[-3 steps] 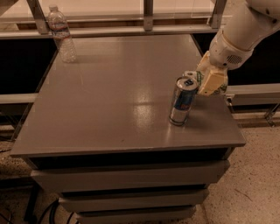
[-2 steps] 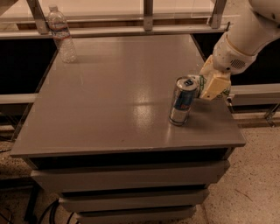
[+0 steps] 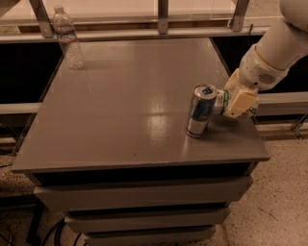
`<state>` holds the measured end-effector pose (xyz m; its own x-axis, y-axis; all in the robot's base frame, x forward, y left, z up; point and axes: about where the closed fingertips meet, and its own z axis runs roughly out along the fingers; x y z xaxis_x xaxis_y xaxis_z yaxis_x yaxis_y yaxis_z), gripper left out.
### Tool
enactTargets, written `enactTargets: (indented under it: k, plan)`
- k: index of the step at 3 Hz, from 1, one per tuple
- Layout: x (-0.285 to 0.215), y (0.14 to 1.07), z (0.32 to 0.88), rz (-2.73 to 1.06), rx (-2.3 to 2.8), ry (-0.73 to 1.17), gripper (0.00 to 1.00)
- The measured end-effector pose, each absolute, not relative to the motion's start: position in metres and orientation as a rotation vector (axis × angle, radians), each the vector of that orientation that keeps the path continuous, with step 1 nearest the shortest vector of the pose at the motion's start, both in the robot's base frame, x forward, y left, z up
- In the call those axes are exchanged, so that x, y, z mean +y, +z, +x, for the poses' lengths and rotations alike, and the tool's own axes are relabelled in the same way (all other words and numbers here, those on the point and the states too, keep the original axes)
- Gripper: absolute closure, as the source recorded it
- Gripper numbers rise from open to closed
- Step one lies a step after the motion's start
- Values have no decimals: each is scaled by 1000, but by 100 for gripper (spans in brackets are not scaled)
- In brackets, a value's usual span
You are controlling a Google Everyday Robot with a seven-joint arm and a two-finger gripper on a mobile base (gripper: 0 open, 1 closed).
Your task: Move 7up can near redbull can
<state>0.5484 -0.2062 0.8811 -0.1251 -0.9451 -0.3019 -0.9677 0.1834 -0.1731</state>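
Note:
The redbull can (image 3: 199, 110), tall, slim, blue and silver, stands upright near the right front of the grey table (image 3: 120, 110). My gripper (image 3: 237, 102) is just right of it, low over the table, with cream-coloured fingers (image 3: 240, 103) closed around the 7up can (image 3: 220, 102). Only a silver and green sliver of that can shows between the fingers and the redbull can. The two cans are very close; I cannot tell whether they touch.
A clear plastic water bottle (image 3: 68, 38) stands at the table's far left corner. A rail with metal posts (image 3: 163, 14) runs behind the table. The table's right edge (image 3: 250, 129) is close to the gripper. Drawers lie below the top.
My gripper has moved a little toward the table's front and right, carrying the 7up can with it. The redbull can has not moved.

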Motion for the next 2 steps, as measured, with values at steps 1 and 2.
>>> enactTargets:
  k: [1, 2]
  plan:
    - [-208, 874, 542, -1788, 2148, 125, 78]
    - [-209, 869, 539, -1776, 2161, 151, 54]
